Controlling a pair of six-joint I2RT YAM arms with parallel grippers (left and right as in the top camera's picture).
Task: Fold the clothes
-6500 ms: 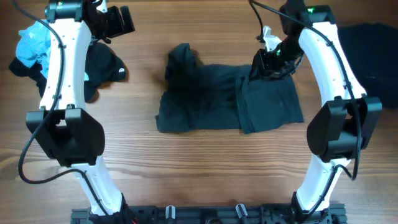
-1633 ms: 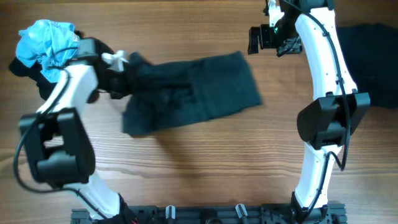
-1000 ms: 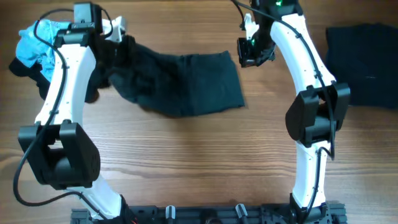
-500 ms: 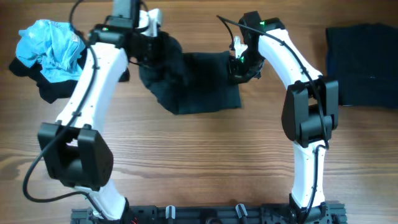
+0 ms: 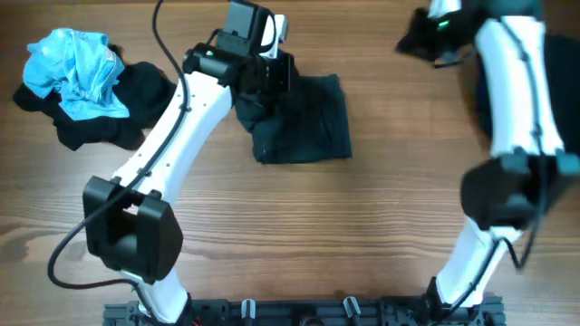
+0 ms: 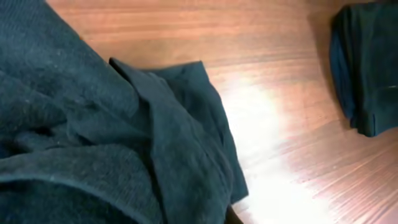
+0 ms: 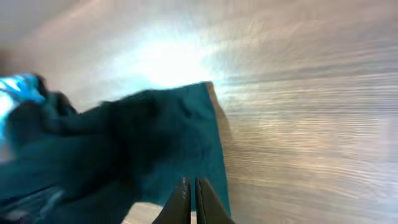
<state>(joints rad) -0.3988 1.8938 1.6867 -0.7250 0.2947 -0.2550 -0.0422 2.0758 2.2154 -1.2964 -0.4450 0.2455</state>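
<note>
At the far left of the counter (image 5: 299, 217) a crumpled light blue garment (image 5: 72, 71) lies on top of a loose heap of black clothes (image 5: 109, 122). The heap spreads to the right and nearer than the blue one.

Right of the heap, toward the far middle, lies the black shirt (image 5: 308, 122), partly folded into a rough rectangle. Its near and right edges rest flat on the wood. Its far-left part is gathered into a bunch. The left arm reaches across from the near left, and the left fingers (image 5: 265, 86) are closed on that bunch. In the left wrist view the dark cloth rises in thick folds close to the lens, and the fingers themselves are not visible there.

Further right, the right arm is blurred in the overhead view, with its hand over the far edge and well apart from the shirt. The right fingers (image 7: 185, 198) are pressed together with nothing between them.

At the far right a folded black garment (image 5: 564, 100) lies flat, partly hidden under that arm.
</note>
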